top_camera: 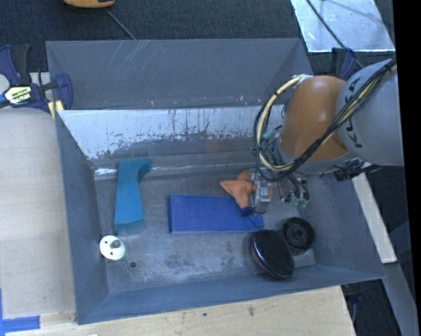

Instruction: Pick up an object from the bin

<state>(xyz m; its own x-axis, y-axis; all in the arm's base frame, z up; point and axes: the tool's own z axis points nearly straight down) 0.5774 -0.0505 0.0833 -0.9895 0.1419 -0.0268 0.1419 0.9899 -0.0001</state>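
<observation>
The gripper (260, 194) sat beside an orange lump (235, 188) on the blue slab (210, 214); open/closed, can't tell. Lump prob. light, soft: pinch mid-body.

The dark blue slab (210, 214) looked matt and even, like foam or soft plastic. The bin (189, 78) beneath it was dull grey metal, its floor scuffed and its wall behind the slab streaked with scratches. Left of the slab, the light blue block (129, 195) seemed smooth matt plastic, and the small white knob (112, 247) was glossy. At the slab's upper right corner the orange scrap (234, 188) looked soft and crumpled. Right of the slab the black oval case (272, 255) shone, while the black disc (298, 233) was duller. Further right, the arm's orange cover (315, 119) was smooth with a sheen
</observation>
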